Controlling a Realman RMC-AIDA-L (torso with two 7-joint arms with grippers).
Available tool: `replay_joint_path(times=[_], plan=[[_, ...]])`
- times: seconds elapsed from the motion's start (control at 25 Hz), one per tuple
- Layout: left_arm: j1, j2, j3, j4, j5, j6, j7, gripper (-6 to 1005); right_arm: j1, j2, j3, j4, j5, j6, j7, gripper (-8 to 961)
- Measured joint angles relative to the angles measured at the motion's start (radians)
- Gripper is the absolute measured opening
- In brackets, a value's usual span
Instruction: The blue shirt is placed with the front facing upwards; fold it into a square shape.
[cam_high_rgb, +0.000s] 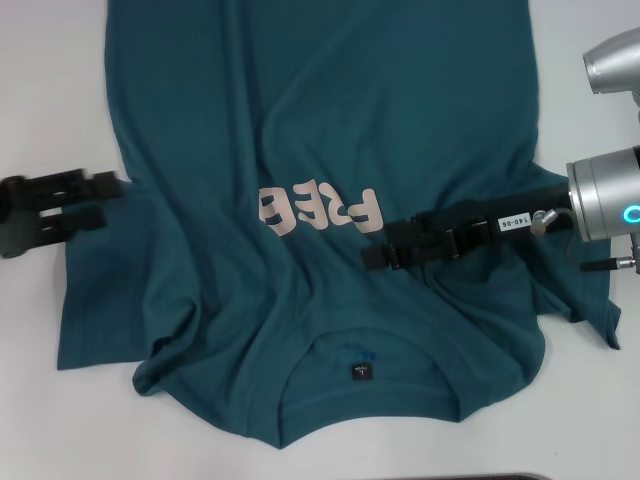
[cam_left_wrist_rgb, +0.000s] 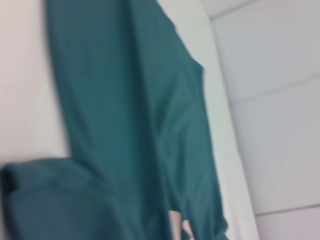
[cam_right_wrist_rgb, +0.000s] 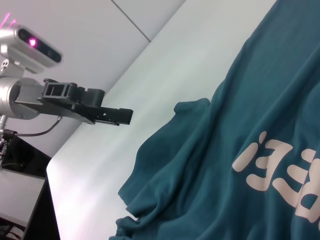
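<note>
The blue shirt (cam_high_rgb: 300, 120) lies front up on the white table (cam_high_rgb: 50, 80), wrinkled, with its collar and black neck tag (cam_high_rgb: 361, 372) at the near edge. Its pale letters (cam_high_rgb: 320, 208) are partly covered by a fold. My right gripper (cam_high_rgb: 378, 245) reaches in from the right and sits over the chest, just beside the letters. My left gripper (cam_high_rgb: 112, 200) hovers open at the shirt's left edge, above the left sleeve, holding nothing. The right wrist view shows the shirt (cam_right_wrist_rgb: 240, 125) and the left gripper (cam_right_wrist_rgb: 125, 116) above the table. Teal cloth (cam_left_wrist_rgb: 125, 125), white table and pale wall fill the left wrist view.
The right arm's silver wrist (cam_high_rgb: 610, 195) hangs over the shirt's right sleeve. Bare white table shows left of the shirt and along the near edge. A pale wall (cam_left_wrist_rgb: 280, 100) stands beyond the table.
</note>
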Motion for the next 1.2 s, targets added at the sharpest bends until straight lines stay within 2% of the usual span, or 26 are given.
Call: replay_joint_path(times=[0.12, 0.24, 1.2], plan=[[0.026, 0.011, -0.013, 0.001, 0.022, -0.015, -0.03, 725, 0.0, 0.0, 0.0, 0.0, 0.0, -0.001, 0.0, 906], [0.036, 0.011, -0.019, 0.001, 0.049, -0.021, -0.052, 724, 0.0, 0.0, 0.003, 0.0, 0.0, -0.002, 0.001, 905], [0.037, 0.011, -0.021, 0.002, 0.159, -0.126, -0.114, 720, -0.01, 0.0, 0.014, -0.001, 0.0, -0.003, 0.0, 899]])
